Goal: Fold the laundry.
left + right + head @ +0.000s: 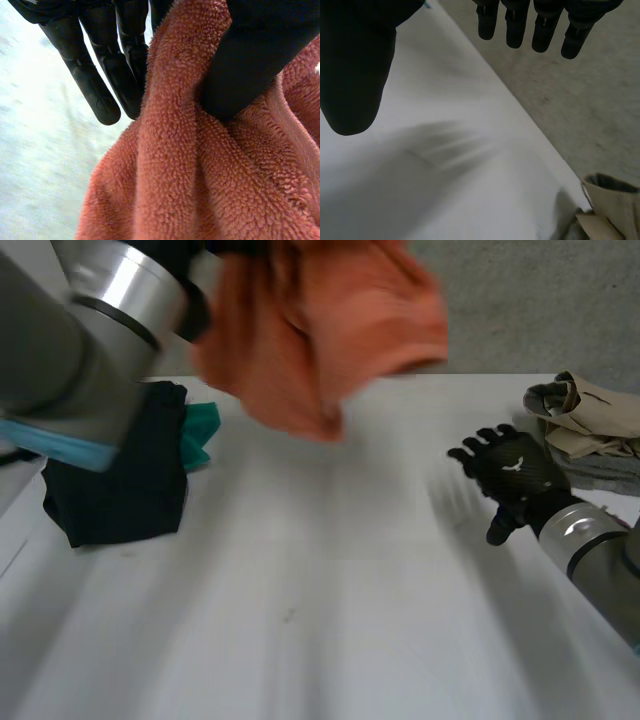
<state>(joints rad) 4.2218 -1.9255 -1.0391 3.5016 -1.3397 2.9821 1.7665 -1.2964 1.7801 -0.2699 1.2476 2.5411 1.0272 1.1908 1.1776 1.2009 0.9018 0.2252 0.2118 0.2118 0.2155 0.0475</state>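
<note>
- State: the left robot hand point(252, 60) is closed on the orange towel point(320, 330), with the terry cloth pinched between the thumb and the fingers point(105, 85). The towel hangs bunched above the far part of the worktop point(330, 600), clear of its surface.
- State: the right robot hand point(512, 472) is empty, with its fingers straight and spread. It is held low over the right side of the worktop, well apart from the towel.
- Slip: the pinch appears to hold a gathered fold, not a clear corner. Thick pile cloth could creep out of such a grip and drop in a heap.
- Poor lay: if the towel is lowered while bunched, it would probably land crumpled, with no straight edge to fold along. The free hand would need to take a second corner first.
- Snag on the left: a black cloth point(125, 490) and a teal cloth point(203, 430) lie beside the left arm. A low pass of the arm or the hanging towel could drag them.
- Snag on the right: beige garments point(600, 420) lie just beyond the right robot hand. A careless reach could disturb them.
- Edge loss: the towel seems to hang near the far edge, so a release there could send it to the floor.
</note>
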